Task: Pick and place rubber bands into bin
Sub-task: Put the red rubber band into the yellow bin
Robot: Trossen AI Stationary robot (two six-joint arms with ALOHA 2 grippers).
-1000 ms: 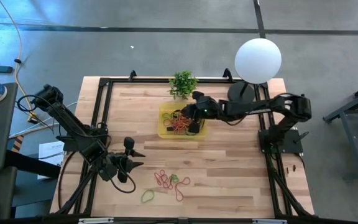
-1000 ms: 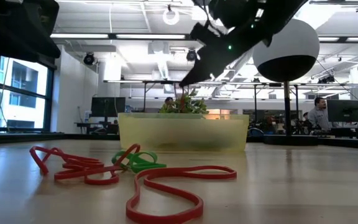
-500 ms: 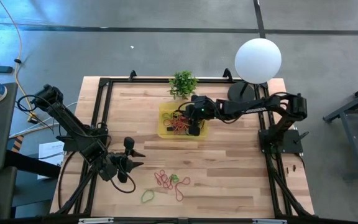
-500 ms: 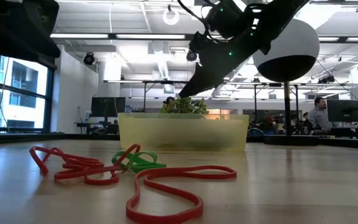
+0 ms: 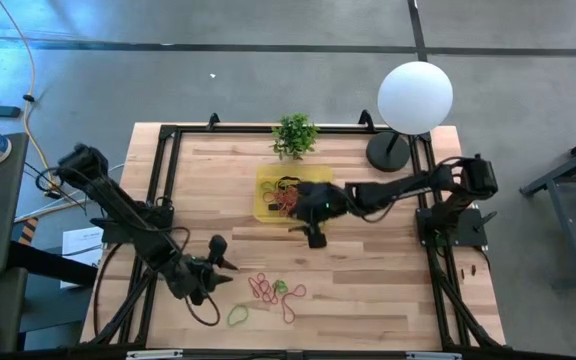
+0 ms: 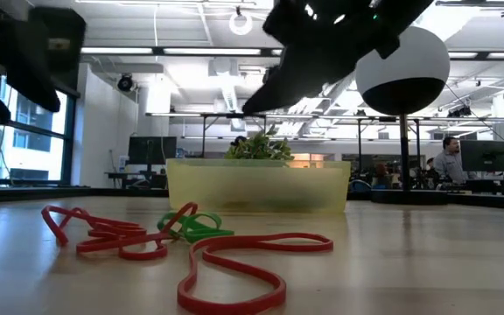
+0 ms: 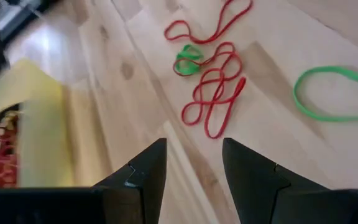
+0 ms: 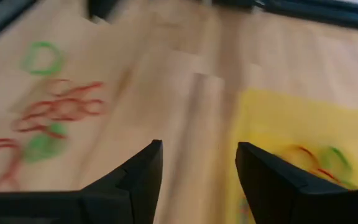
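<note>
Empty right gripper, jaws apart

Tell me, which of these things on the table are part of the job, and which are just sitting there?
Part of the job:
- rubber bands loose on the table, more already in the bin
- yellow bin
- left gripper, open
- right gripper, open

Just sitting there:
- potted plant
- white globe lamp

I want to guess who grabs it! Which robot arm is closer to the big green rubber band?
Left. The left gripper sits just beside the green rubber band; the right gripper is farther off, by the bin.
</note>
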